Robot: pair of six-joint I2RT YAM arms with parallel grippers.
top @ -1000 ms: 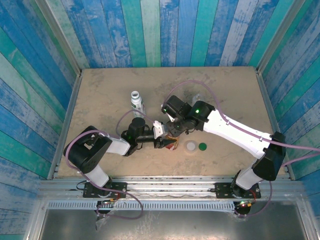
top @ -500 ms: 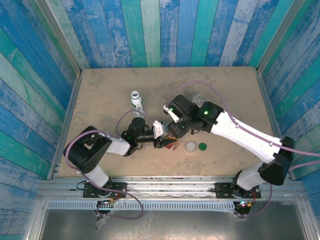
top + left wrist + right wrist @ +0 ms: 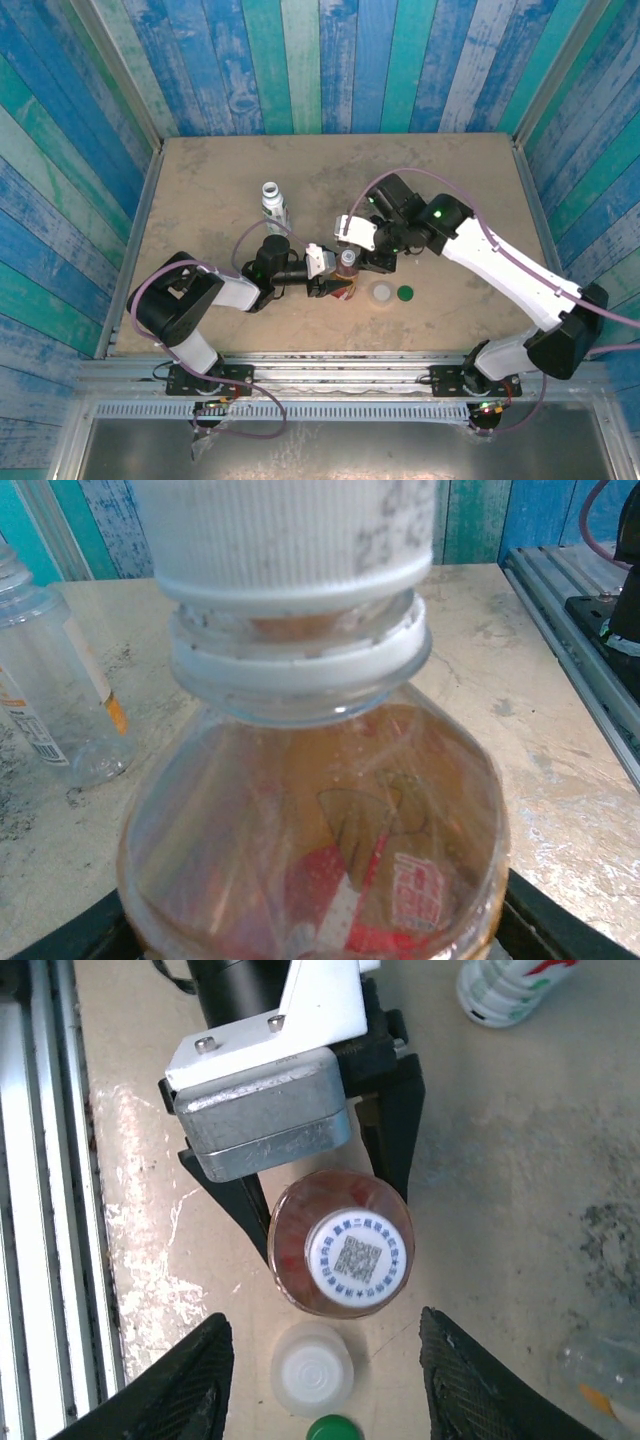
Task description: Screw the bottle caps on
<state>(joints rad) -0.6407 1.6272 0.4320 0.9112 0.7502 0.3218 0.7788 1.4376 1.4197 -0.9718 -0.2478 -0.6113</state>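
Bottle of amber liquid (image 3: 292, 1260) stands upright, white cap (image 3: 358, 1257) sitting on its neck, body pinched between the fingers of the left end effector (image 3: 330, 1215). Right end effector (image 3: 325, 1322) hangs directly above it, fingers spread wide, gripping nothing. Just beyond the left fingertips, translucent cap (image 3: 312, 1368) and green cap (image 3: 333, 1428) lie on the tabletop (image 3: 500, 1160).

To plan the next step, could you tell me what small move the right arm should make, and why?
Probably lower the open right gripper onto the white cap: the amber bottle in the left gripper still wears it, so gripping and twisting that cap seems next.
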